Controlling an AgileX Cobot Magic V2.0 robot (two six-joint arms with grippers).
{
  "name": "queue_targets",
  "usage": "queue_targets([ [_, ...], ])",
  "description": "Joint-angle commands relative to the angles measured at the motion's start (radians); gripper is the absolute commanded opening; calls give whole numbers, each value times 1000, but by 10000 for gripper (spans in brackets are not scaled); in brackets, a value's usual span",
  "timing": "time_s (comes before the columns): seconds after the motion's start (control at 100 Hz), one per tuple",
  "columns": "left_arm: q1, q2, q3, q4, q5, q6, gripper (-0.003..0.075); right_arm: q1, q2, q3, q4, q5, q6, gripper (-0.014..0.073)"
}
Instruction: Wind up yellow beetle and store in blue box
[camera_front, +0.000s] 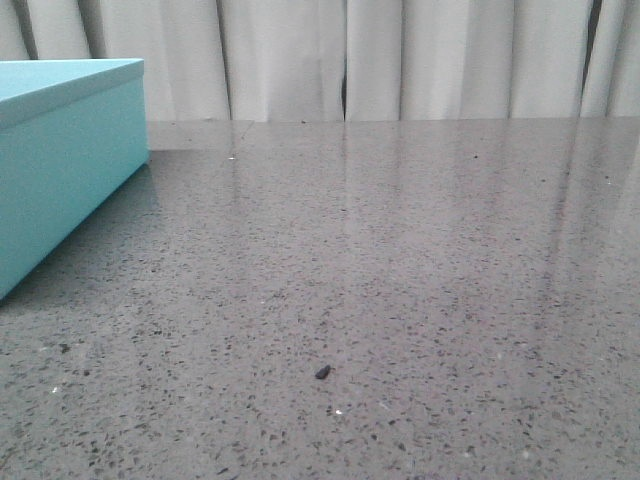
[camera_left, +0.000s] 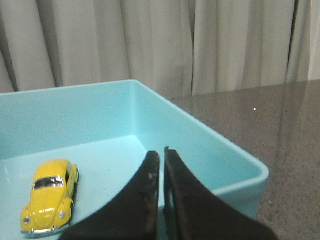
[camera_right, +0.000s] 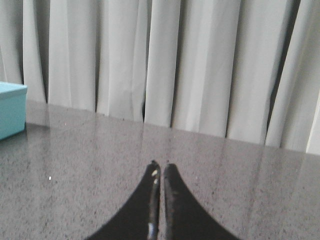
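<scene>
The yellow beetle (camera_left: 49, 196) lies on the floor of the blue box (camera_left: 220, 150), which stands open in the left wrist view. My left gripper (camera_left: 161, 151) is shut and empty, above the box's inside, to one side of the beetle and apart from it. The blue box also shows at the left edge of the front view (camera_front: 60, 170) and at the edge of the right wrist view (camera_right: 11, 110). My right gripper (camera_right: 160, 165) is shut and empty above the grey table, far from the box. No gripper shows in the front view.
The grey speckled table (camera_front: 400, 280) stretches from the box to the right. A small dark speck (camera_front: 322, 372) lies on it near the front. White curtains (camera_front: 400, 60) hang behind the table's far edge.
</scene>
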Motion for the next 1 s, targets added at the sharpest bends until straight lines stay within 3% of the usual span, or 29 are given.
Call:
queue_targets([
  [0.0,-7,7,-29,-11,-138,-9,-20,-1,-2,-26,-7,-115,-9,-50],
  [0.15,-7,7,-29,-11,-140,-9,-20,-1,-2,-26,-7,-170,-9,-50],
  [0.58,-7,7,-29,-11,-138,-9,-20,-1,-2,-26,-7,-161,-9,-50],
  [0.85,-7,7,64,-15,-140,-9,-20,-3,-2,4,38,-101,-9,-50],
  [0.99,-5,7,86,-181,-80,-9,-20,-63,-2,28,37,71,-9,-50],
])
